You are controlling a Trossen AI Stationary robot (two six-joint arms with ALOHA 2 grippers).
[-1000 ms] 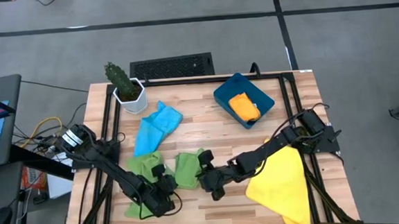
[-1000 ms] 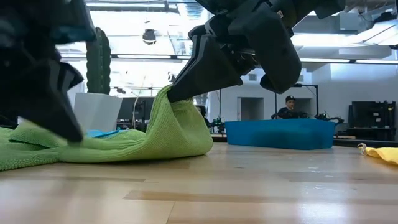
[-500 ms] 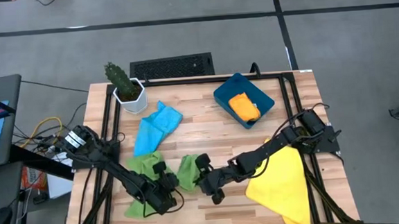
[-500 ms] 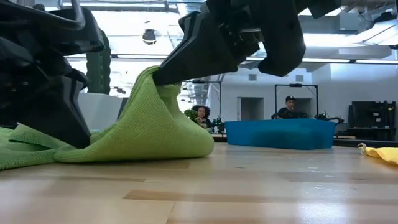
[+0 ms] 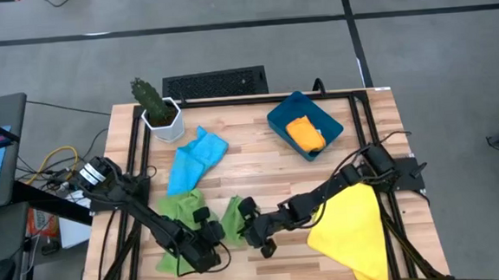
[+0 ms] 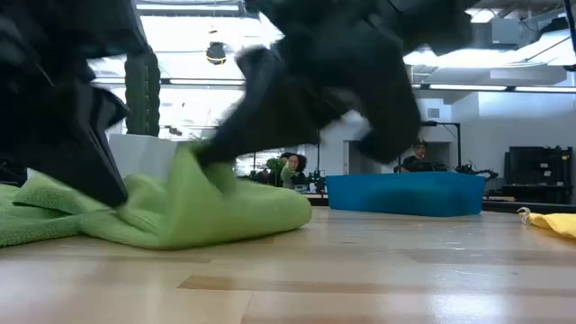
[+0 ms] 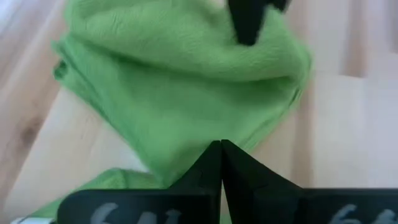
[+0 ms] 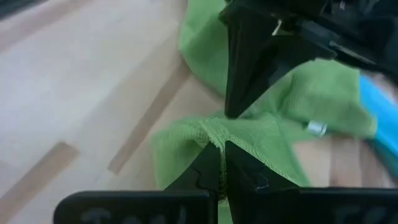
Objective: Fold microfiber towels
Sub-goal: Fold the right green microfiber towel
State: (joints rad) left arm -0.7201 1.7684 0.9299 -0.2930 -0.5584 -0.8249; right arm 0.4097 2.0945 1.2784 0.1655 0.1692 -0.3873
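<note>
while pinched tight, right pincer (image 8: 221,163) on green towel (image 8: 249,140)

We see a light wooden plank table (image 5: 260,165) with a black frame along its sides; near its back left corner stands a white pot holding a cactus (image 5: 154,104); just in front of that lies the light blue towel (image 5: 193,156), crumpled and touching the green towel; toward the back right sits the dark teal bin (image 5: 305,123), set at an angle; on the front left lies a green towel, one (image 5: 174,216) part spread near the edge and the other (image 5: 233,216) bunched just beside it; the yellow towel (image 5: 352,229) covers the front right corner, reaching the table's edge.
</note>
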